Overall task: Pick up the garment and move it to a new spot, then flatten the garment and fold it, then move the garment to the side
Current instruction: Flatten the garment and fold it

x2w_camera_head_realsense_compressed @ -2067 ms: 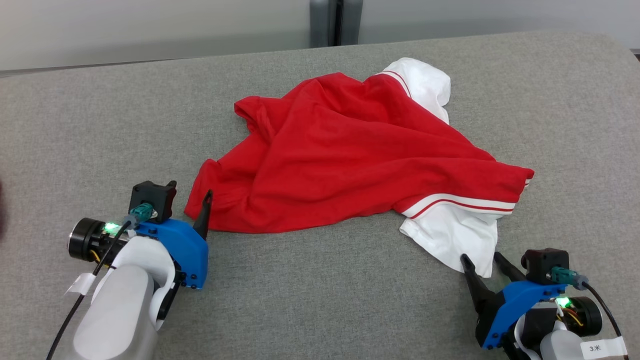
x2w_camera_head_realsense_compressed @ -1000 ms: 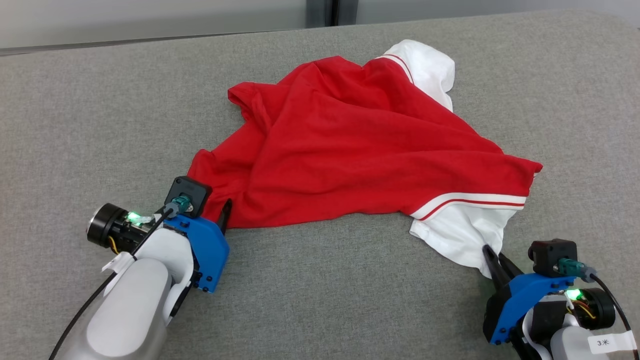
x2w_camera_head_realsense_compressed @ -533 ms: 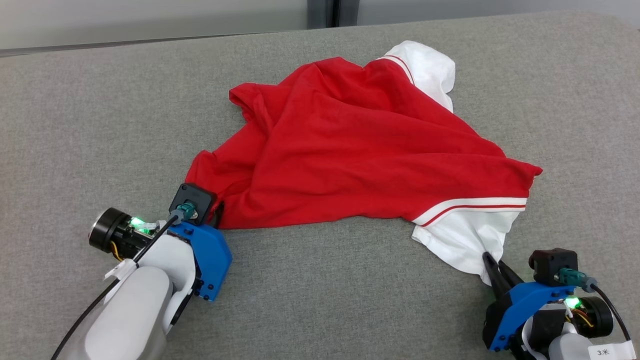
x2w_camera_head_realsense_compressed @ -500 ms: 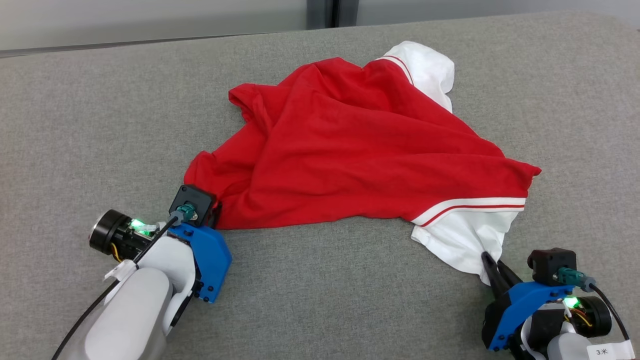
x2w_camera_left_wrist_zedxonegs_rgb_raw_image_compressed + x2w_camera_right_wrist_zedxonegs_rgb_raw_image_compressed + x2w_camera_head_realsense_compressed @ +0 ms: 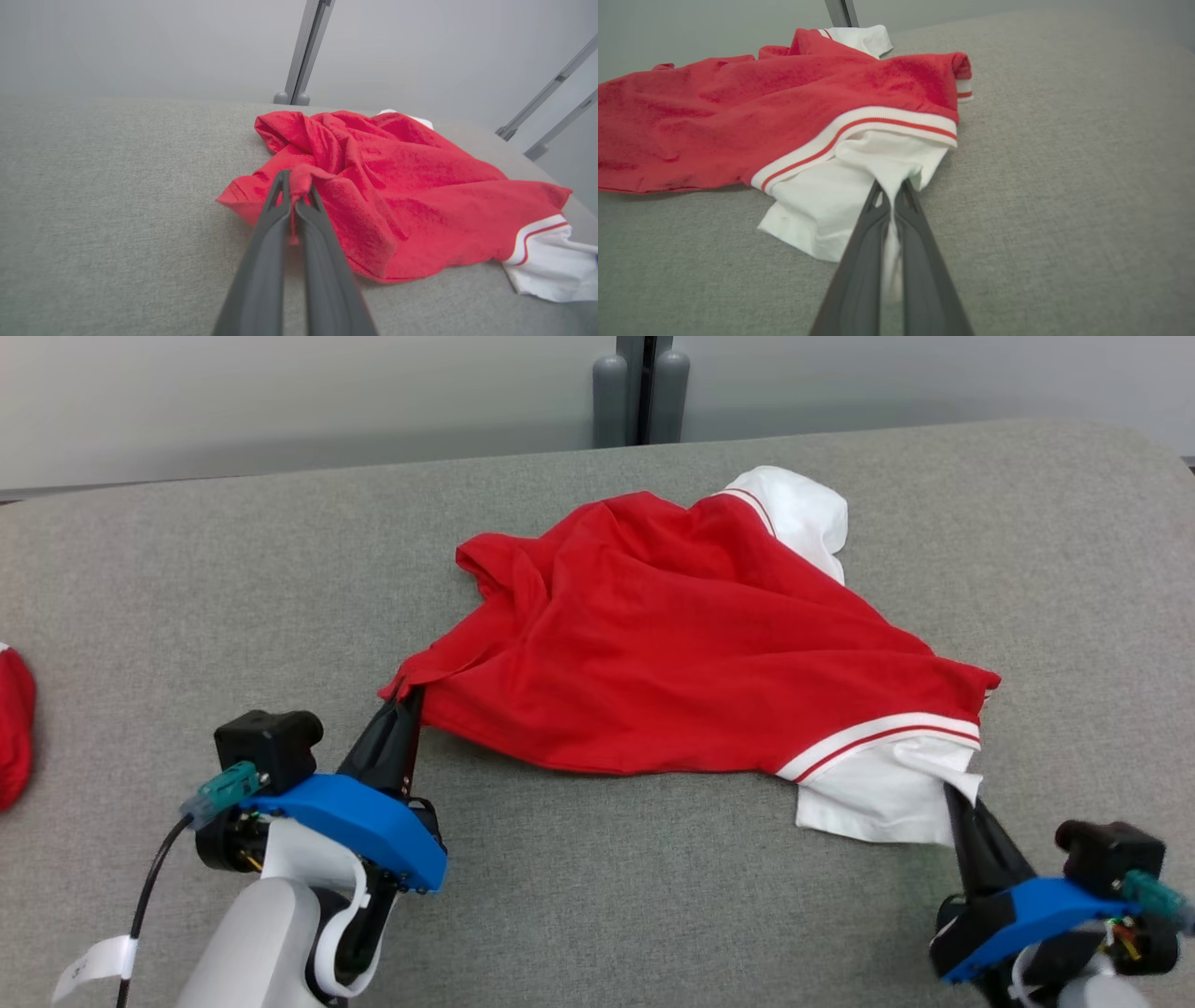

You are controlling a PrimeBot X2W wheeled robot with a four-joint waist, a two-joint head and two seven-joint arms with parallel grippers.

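Garment (image 5: 691, 644) clamped by left end effector (image 5: 403, 696), right end effector (image 5: 960, 795), tag (image 5: 93, 959) unreadable

Room around the shirt (image 5: 691, 653)
Bare tabletop (image 5: 653, 896) lay on every side of it; a red cloth (image 5: 11, 728) sat at the left edge.

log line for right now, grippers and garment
left gripper: jaws shut on garment red corner | right gripper: jaws shut on its white end | garment: crumpled, bulk on grey surface | stage: pickup
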